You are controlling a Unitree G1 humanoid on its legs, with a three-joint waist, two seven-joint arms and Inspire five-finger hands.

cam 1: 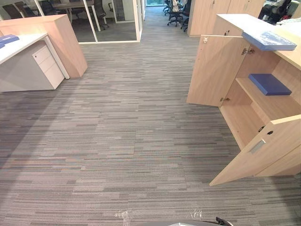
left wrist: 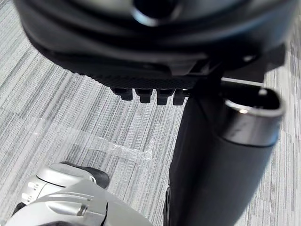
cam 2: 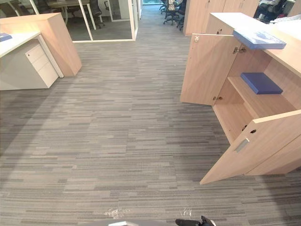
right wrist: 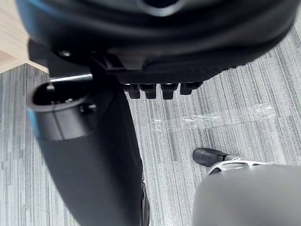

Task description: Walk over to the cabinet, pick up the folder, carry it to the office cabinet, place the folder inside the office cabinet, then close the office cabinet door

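The flat dark blue folder (cam 1: 269,84) lies on the upper shelf inside the light wooden office cabinet (cam 1: 278,106), whose two doors both stand wide open. A paler blue folder (cam 1: 269,41) rests on the cabinet's top, above it. Away from the cabinet, over the grey striped carpet (cam 1: 131,132), the dark left hand (left wrist: 141,70) and right hand (right wrist: 160,66) hang empty, fingers relaxed, thumbs standing clear.

Grey striped carpet (cam 1: 122,141) covers the floor. A white-framed glass partition (cam 1: 113,28) stands at the far end, with a dark table (cam 1: 70,4) and black chairs (cam 1: 99,12) behind it. Right of the partition are office chairs (cam 1: 175,14) and tall wooden cupboards (cam 1: 207,16). Nearer, to the partition's left, stands a white drawer unit (cam 1: 47,66).
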